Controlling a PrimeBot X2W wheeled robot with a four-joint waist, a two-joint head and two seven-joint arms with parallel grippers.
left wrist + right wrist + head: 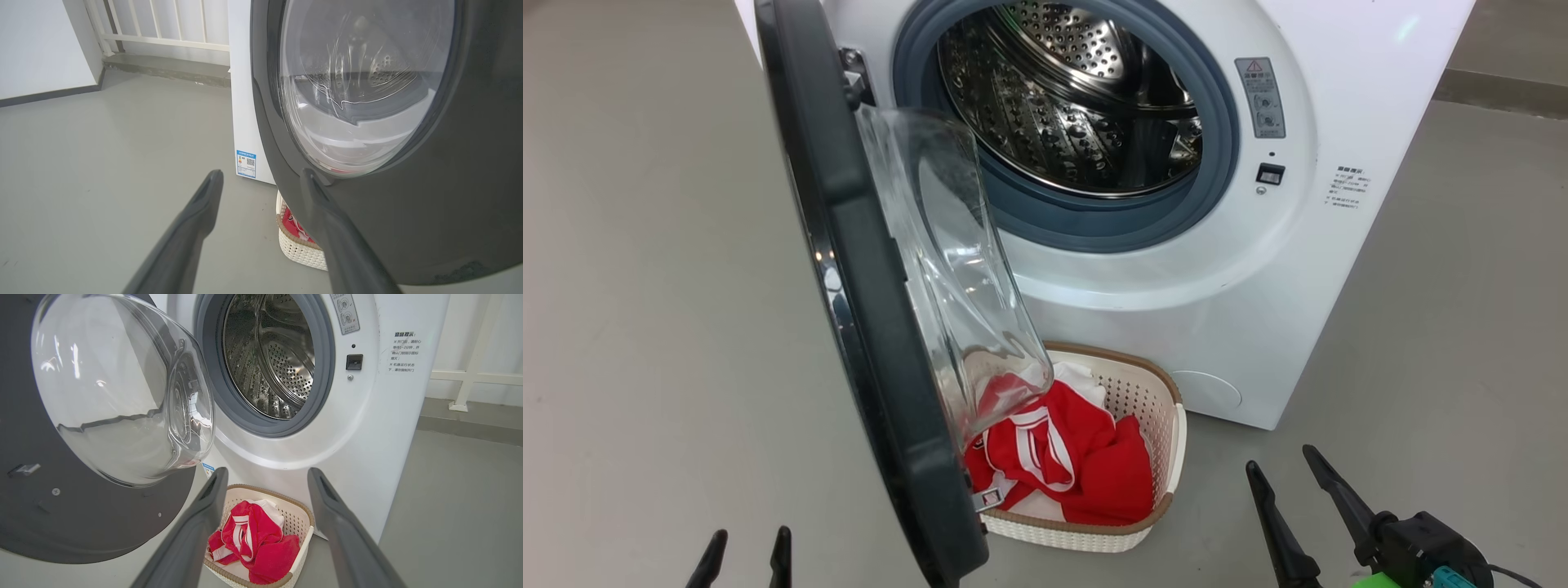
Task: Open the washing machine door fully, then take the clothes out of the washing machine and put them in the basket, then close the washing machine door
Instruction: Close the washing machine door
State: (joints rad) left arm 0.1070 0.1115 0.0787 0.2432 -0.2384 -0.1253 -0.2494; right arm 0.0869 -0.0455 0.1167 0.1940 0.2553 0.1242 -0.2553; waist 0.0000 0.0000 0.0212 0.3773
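To shut: washing machine door, edge-on just right of left gripper, farther left of right gripper. Both spread wide, empty.

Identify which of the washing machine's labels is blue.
The small sticker low on the front, just above the basket; the warning label by the drum is grey, the text notice plain black print.

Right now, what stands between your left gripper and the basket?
The open washing machine door: in the head view its edge stands between the left gripper and the basket.
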